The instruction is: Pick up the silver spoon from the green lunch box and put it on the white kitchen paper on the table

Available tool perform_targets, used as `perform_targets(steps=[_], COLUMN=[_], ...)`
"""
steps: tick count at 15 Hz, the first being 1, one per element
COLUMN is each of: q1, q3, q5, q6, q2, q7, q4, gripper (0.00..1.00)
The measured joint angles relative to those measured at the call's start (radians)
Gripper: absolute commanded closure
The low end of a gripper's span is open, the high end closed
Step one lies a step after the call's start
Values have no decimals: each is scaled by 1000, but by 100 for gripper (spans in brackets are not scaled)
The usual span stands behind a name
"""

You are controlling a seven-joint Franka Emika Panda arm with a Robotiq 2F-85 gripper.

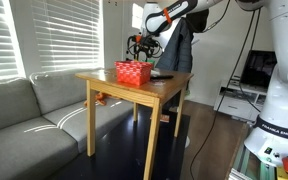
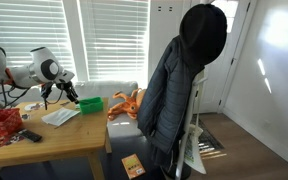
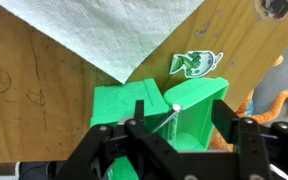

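In the wrist view, the black metal fingers (image 3: 134, 135) are seen spread wide, both above the green plastic lunch box (image 3: 119, 100); nothing is held between them. The slim silver spoon (image 3: 168, 118) is found inside the lunch box, its handle standing up at a slant in the gap between the fingers, and whether it is touched by either cannot be told. The lunch box is carried by the light-coloured wooden surface (image 3: 34, 90). Just beyond the lunch box a small green-and-white cartoon sticker (image 3: 196, 63) is stuck to the wood, and the sheet of white kitchen paper (image 3: 104, 30) is spread out with one corner reaching the box's far edge. An orange soft toy (image 3: 274, 105) is glimpsed past the surface's edge beside the lunch box. In an exterior view, a red woven basket (image 1: 134, 72) is set on the same surface, well apart from the lunch box.
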Motion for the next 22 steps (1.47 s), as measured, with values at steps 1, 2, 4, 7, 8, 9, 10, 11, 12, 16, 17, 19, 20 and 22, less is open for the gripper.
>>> perform_targets(steps=[1, 2, 4, 7, 8, 9, 10, 11, 12, 16, 17, 19, 20, 22], q1=[1, 1, 3, 5, 7, 8, 10, 12, 13, 17, 17, 17, 17, 18], q3=[-1, -3, -5, -7, -7, -8, -8, -9, -9, -10, -10, -10, -10, -10], q5=[0, 0, 0, 0, 0, 0, 0, 0, 0, 0, 0, 0, 0, 0], q6=[-6, -11, -25, -54, -62, -70, -81, -91, -98, -122, -126, -129, -129, -129], q2=[6, 12, 22, 30, 32, 32, 32, 32, 32, 29, 26, 16, 8, -14], q7=[4, 7, 13, 22, 23, 25, 27, 28, 28, 40, 42, 44, 45, 45], q4=[10, 21, 39, 58, 63, 66, 70, 75, 77, 83, 83, 83, 82, 76], gripper=[57, 63, 79, 98, 100, 100, 99, 97, 97, 97, 97, 97, 97, 97])
